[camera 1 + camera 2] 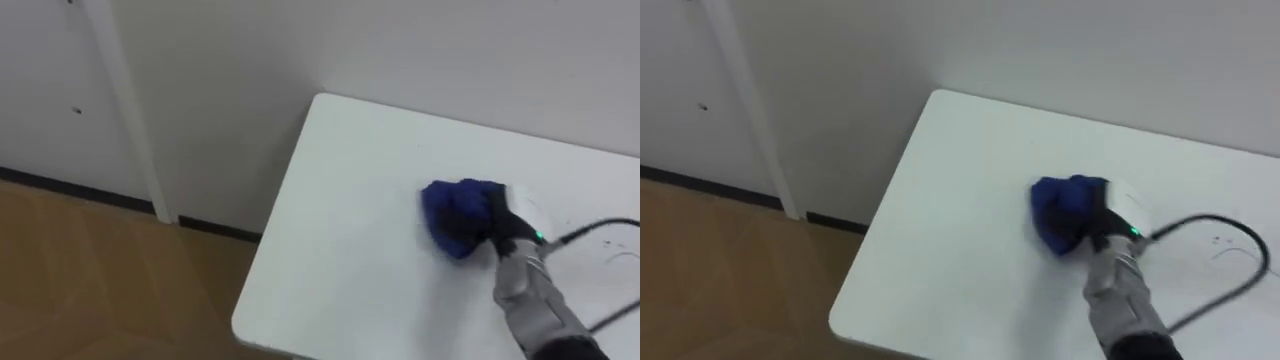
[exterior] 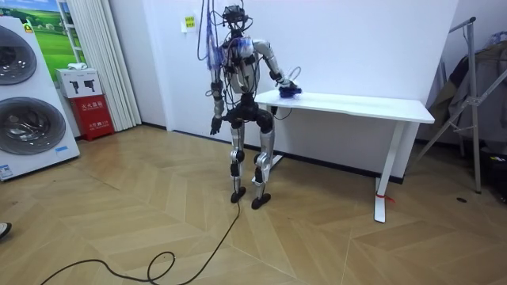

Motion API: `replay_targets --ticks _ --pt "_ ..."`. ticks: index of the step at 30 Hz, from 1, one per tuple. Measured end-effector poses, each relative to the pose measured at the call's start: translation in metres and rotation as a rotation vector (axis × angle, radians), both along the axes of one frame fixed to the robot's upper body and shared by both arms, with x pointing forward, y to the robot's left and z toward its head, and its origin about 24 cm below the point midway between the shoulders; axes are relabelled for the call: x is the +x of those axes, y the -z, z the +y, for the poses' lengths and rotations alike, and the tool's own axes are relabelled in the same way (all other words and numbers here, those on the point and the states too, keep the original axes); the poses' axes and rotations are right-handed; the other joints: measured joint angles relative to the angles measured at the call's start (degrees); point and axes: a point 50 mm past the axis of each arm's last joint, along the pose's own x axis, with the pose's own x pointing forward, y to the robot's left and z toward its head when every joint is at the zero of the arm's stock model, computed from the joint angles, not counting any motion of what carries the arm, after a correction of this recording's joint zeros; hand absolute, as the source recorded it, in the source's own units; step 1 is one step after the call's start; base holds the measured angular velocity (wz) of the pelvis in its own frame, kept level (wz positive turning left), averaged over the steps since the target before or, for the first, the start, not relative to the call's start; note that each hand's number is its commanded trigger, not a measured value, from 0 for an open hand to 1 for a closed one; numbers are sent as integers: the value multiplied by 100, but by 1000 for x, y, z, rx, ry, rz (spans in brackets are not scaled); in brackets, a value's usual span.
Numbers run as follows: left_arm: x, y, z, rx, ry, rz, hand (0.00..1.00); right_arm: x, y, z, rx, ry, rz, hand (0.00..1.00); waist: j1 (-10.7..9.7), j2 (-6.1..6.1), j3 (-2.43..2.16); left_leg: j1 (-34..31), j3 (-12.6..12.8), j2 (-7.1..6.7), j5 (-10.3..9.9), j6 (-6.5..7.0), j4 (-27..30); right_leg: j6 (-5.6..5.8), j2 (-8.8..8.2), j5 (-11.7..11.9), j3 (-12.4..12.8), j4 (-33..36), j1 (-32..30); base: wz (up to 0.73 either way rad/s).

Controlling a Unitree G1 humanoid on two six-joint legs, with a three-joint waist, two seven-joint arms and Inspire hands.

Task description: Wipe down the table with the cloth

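Note:
A bunched blue cloth [image 1: 458,215] lies on the white table [image 1: 340,230], a little in from its left end and towards the wall. My right hand [image 1: 515,212] comes in from the lower right and rests against the cloth's right side, with its front buried in the folds. In the room view I stand at the table's left end [image 2: 273,96], right arm stretched over it to the cloth [image 2: 290,90]. My left hand [image 2: 213,125] hangs idle at my side, away from the table.
The table's back edge runs along a white wall [image 1: 420,50]. A white upright strip [image 1: 130,110] stands left of the table, with wooden floor [image 1: 90,280] below. Washing machines [image 2: 28,99] and a red box [image 2: 93,115] stand at the room view's left.

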Motion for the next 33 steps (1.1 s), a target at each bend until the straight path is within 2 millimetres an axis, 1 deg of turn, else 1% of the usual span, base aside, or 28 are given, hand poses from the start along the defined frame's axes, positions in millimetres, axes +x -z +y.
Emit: replay_targets --ticks 1,2,3,5,6,7,8,9,10,11,12,13,14,15,16,17,19,20,22,24,25,26,27,28,30,31,32,33 --pt "-2 0 -2 -2 12 5 0 4 -4 3 2 -25 -8 100 131 -7 7 -21 -26 -2 35 -1 -5 0 -5 0 -56 -10 -21 26" --pt "-5 0 -2 -3 14 12 0 4 -5 5 3 -34 -8 100 179 -9 7 -22 -33 -3 47 0 -18 0 -6 0 -67 -18 -20 27" --pt "-14 0 -2 0 14 30 0 3 -2 6 1 -48 1 100 197 -8 7 -28 -94 -6 47 1 -35 0 -5 0 -78 -40 -4 29" --pt "-26 0 0 5 2 64 0 -14 15 1 -11 -45 58 100 160 -13 5 -27 -192 -21 41 10 -37 3 -37 2 -93 -109 64 38" --pt "-33 1 0 5 -10 82 0 -31 29 -6 19 -5 60 100 51 -9 5 -8 -249 -47 40 13 -34 3 -50 2 -93 -180 148 44" --pt "-36 1 1 4 -14 92 0 -39 34 -10 35 10 44 100 -58 -7 -4 -3 -267 -69 40 14 -30 10 -67 -2 -78 -209 188 59" --pt "-41 1 1 4 -19 100 0 -54 40 -19 58 47 14 100 -247 3 -15 11 -267 -103 44 20 -28 48 -104 -25 -59 -204 241 47" --pt "-42 0 5 9 -33 92 0 -72 47 -30 84 110 -12 100 -365 0 -29 34 -195 -124 46 22 -29 85 -136 -47 -17 -194 269 30" --pt "-43 -1 8 17 -37 90 0 -80 50 -36 86 140 -28 100 -409 2 -42 38 -122 -127 46 22 -27 91 -146 -51 10 -186 271 0" --pt "-45 -3 13 31 -55 84 0 -98 54 -50 79 219 -49 100 -493 1 -62 51 -22 -135 46 22 -27 101 -165 -57 20 -184 286 -18" --pt "-47 -4 18 46 -75 81 0 -118 59 -68 59 310 -50 100 -518 -3 -78 76 42 -149 46 22 -27 108 -183 -61 57 -185 307 -19" --pt "-46 -5 20 51 -90 73 0 -129 60 -77 48 353 -47 100 -543 -2 -84 94 47 -160 45 22 -26 111 -195 -60 74 -187 328 -11" --pt "-47 -6 23 62 -109 66 0 -146 62 -92 31 429 -41 100 -638 14 -114 109 58 -181 40 30 -26 122 -215 -59 77 -188 365 -6" --pt "-48 -7 25 71 -120 63 0 -160 63 -104 12 496 -37 100 -716 52 -154 117 87 -186 12 77 -26 130 -219 -61 97 -191 379 -4" --pt "-48 -7 25 74 -126 61 0 -164 63 -109 8 525 -36 100 -758 69 -171 131 91 -187 -9 110 -26 133 -215 -61 98 -190 392 -10" --pt "-48 -8 27 80 -134 53 0 -170 64 -117 -4 567 -27 100 -818 76 -174 188 114 -191 -40 161 -37 159 -213 -75 104 -204 435 -14" --pt "-45 -9 28 88 -131 42 0 -176 66 -123 -16 587 -2 100 -824 102 -189 240 127 -178 -94 226 -40 173 -203 -82 94 -188 481 -16" --pt "-40 -8 26 87 -121 32 0 -175 67 -123 -3 604 2 100 -816 108 -193 261 147 -177 -111 229 -40 185 -205 -75 95 -186 493 -17" --pt "-36 -5 20 69 -114 29 0 -160 66 -120 16 606 13 100 -742 115 -190 257 172 -184 -113 232 -29 232 -184 -47 95 -192 490 -23" --pt "-33 0 12 42 -109 39 0 -131 65 -111 35 574 48 100 -650 121 -183 259 324 -159 -111 224 0 241 -169 -31 203 -159 427 -39" --pt "-31 1 9 36 -99 38 0 -124 65 -106 44 563 65 100 -578 128 -180 246 383 -133 -105 215 6 225 -151 -1 229 -139 383 -58" --pt "-27 2 5 27 -86 31 0 -106 61 -98 59 531 90 100 -425 128 -163 221 446 -108 -99 175 3 189 -119 31 272 -58 262 -74" --pt "-26 3 3 19 -79 31 0 -80 54 -81 77 451 109 100 -303 126 -159 178 427 -98 -76 171 3 137 -92 66 265 24 148 -81" --pt "-25 3 2 16 -78 29 0 -67 50 -71 79 394 113 100 -227 124 -138 167 403 -92 -63 174 4 108 -86 93 245 43 107 -79" --pt "-25 3 2 11 -71 33 0 -18 22 -21 100 151 72 100 -108 83 -80 65 273 -48 -29 127 27 20 -5 193 195 -8 10 -35" --pt "-25 3 1 9 -65 37 0 -9 16 -9 104 96 56 100 -105 65 -62 39 231 -40 -24 120 30 12 0 196 153 -10 -10 29" --pt "-19 3 0 2 -47 26 0 4 4 4 121 26 31 100 -89 11 -16 -22 120 -40 -8 112 35 -15 -6 178 35 -26 -59 51" --pt "-13 2 -1 -3 -41 5 0 13 -5 9 130 -9 14 100 73 -19 5 -67 51 -39 38 63 20 -43 -6 149 -33 -82 -98 52"
